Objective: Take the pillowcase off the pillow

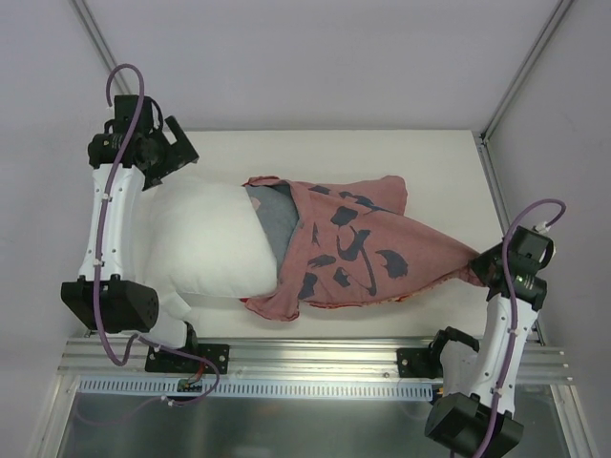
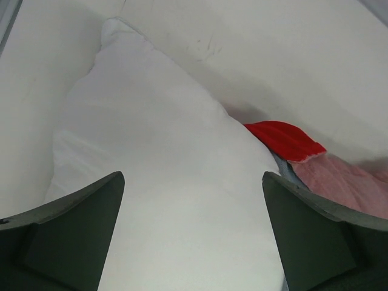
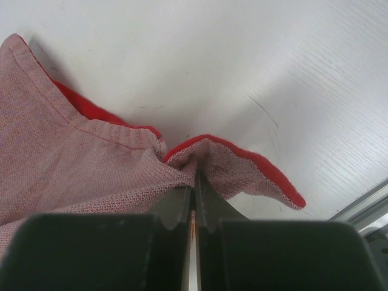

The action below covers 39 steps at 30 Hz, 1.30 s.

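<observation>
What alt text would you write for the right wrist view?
The right gripper is shut on a bunched corner of the pillowcase, dusty pink cloth with a red-trimmed edge. The white table fills the rest of the view.

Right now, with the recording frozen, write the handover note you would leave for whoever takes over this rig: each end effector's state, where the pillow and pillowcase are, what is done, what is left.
Left end effector: open above the bare left end of the pillow, holding nothing.
Right end effector: shut on a red-trimmed edge of the pillowcase, at the right side of the table.
Done: most of the pillow is out; the case is stretched out to its right.
Left: the pillow's right end sits in the case's mouth. Probably pin the pillow and pull the case rightward until it clears.
</observation>
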Each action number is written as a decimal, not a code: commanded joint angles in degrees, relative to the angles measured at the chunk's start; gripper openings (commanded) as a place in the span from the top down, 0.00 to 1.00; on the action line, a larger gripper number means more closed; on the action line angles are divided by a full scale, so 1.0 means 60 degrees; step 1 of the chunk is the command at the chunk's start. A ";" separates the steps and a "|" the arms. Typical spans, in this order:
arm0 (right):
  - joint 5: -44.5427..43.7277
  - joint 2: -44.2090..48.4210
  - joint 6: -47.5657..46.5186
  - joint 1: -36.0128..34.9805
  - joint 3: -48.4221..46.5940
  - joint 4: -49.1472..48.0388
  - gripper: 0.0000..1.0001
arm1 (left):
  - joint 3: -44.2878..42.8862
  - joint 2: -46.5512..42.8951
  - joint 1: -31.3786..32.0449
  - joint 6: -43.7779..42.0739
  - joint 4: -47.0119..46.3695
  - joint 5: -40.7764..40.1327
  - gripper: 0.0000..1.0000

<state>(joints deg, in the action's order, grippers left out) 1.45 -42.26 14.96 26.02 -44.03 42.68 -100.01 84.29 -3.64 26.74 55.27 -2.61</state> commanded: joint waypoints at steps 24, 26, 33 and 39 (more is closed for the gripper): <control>0.0462 0.0144 -0.0282 -0.0849 -0.1052 0.0050 0.14 | 0.1990 0.2361 0.1149 0.0935 -0.0217 0.0128 1.00; 0.0097 0.0100 -0.0151 -0.1376 -0.1390 0.0021 0.13 | 0.1917 0.2037 0.1149 0.0817 -0.0260 0.0157 1.00; -0.1077 -0.1055 0.0041 -0.3528 -0.2841 -0.0213 0.12 | 0.2033 0.0206 0.1149 0.0290 -0.1078 0.1181 1.00; -0.0828 -0.3164 -0.0281 -0.4322 -0.4758 0.0225 0.09 | 0.2721 -0.1288 0.1163 -0.0310 -0.2208 0.2309 1.00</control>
<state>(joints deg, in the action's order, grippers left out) -2.50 -56.60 14.15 1.78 -66.52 43.29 -84.75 81.41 2.70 28.21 48.49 4.62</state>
